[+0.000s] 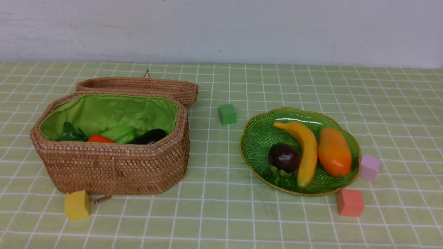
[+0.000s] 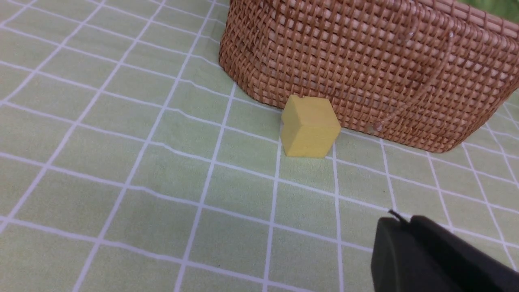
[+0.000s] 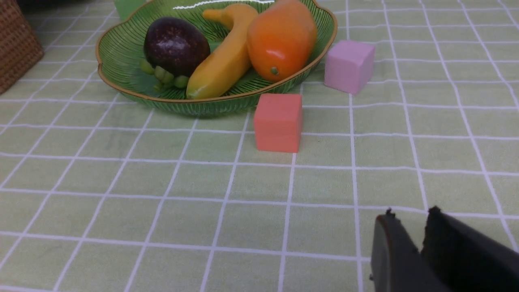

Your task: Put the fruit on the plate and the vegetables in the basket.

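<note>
Only my wrist views show my grippers: my left gripper (image 2: 399, 223) has its jaws pressed together, holding nothing, near a yellow cube (image 2: 309, 126) touching the basket (image 1: 114, 166); my right gripper (image 3: 409, 219) stands slightly apart, empty. The basket holds the gourd (image 1: 119, 134), eggplant (image 1: 151, 136) and carrot (image 1: 99, 139). The plate (image 1: 256, 145) carries the mango (image 1: 334, 152), banana (image 1: 306, 150) and round purple fruit (image 1: 283, 157). All rest on a green checked tablecloth (image 1: 221, 214).
</note>
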`<state>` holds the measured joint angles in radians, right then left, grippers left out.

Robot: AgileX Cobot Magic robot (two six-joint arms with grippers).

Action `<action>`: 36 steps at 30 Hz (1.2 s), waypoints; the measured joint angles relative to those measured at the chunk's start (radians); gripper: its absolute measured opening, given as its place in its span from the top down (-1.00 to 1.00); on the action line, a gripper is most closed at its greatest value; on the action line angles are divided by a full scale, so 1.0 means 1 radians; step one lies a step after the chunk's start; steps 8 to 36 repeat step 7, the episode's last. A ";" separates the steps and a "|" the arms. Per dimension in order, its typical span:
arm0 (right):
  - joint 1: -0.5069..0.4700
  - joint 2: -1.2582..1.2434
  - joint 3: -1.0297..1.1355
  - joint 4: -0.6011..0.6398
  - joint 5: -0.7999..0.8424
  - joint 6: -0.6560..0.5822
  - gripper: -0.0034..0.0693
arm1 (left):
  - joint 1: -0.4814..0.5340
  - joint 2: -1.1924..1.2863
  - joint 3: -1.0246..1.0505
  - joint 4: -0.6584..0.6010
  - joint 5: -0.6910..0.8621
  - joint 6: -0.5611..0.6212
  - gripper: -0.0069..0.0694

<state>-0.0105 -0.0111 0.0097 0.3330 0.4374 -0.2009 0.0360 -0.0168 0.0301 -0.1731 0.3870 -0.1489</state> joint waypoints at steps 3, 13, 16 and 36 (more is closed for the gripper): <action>0.000 0.000 0.000 0.000 0.000 0.000 0.54 | 0.000 0.000 0.000 0.000 0.000 0.000 0.76; 0.000 0.000 0.000 0.000 0.000 0.000 0.53 | 0.000 0.000 0.000 0.000 0.000 0.000 0.74; 0.000 0.000 0.000 0.000 0.000 0.000 0.53 | 0.000 0.000 0.000 0.000 0.000 0.000 0.74; 0.000 0.000 0.000 0.000 0.000 0.000 0.53 | 0.000 0.000 0.000 0.000 0.000 0.000 0.74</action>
